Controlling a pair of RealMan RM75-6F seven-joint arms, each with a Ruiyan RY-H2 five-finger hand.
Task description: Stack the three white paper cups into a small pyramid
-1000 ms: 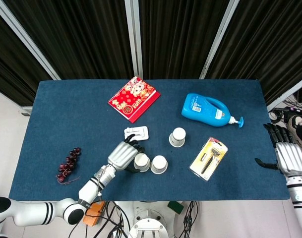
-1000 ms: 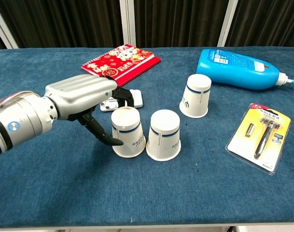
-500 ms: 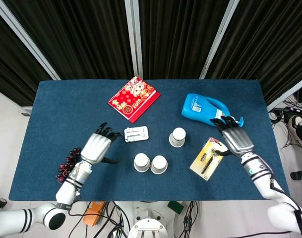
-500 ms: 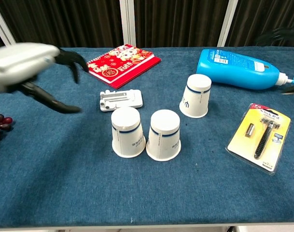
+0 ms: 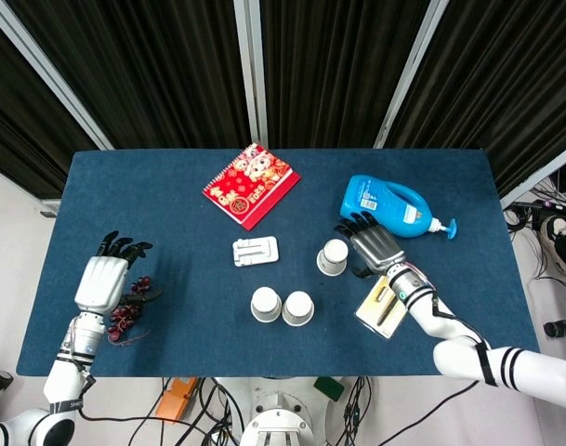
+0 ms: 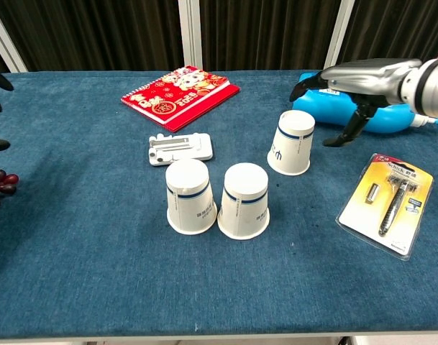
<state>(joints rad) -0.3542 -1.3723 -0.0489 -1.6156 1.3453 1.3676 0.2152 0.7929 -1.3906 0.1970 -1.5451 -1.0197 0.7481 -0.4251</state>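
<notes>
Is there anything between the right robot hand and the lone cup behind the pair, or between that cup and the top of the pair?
Nothing visible. The right robot hand is open just right of the lone cup, with bare cloth between. The path to the two front cups is also clear; the razor pack lies off to the right.

A blue-clothed surface stands before black curtains with pale uprights; grey floor and cables lie beyond its edges.

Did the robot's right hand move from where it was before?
Yes. The right hand came in from the table's right edge, over the razor pack, and is now open beside the lone cup.
</notes>
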